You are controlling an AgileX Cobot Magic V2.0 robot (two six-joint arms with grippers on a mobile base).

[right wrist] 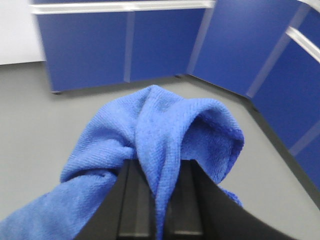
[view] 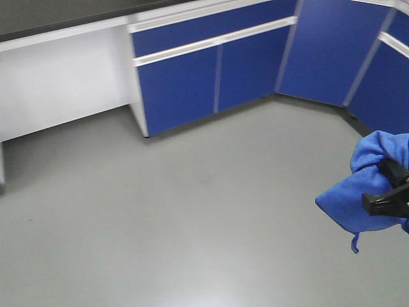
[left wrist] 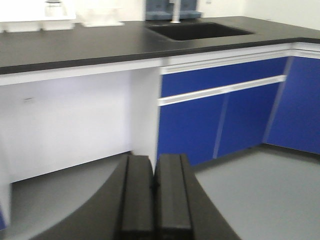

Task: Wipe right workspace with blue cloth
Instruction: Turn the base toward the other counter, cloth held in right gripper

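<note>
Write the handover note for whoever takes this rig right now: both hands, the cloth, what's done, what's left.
Right hand: shut on the blue cloth, which is bunched between its fingers and hangs in the air over the grey floor.
Left hand: shut and empty, with its fingers pressed together.
Surroundings: the left wrist view shows a black benchtop with a sink. The right workspace cannot be made out in any view.
Done: the cloth is gripped.
Left: carry the cloth to the right workspace, lay it on the surface and wipe. No wiping shows yet.
</note>
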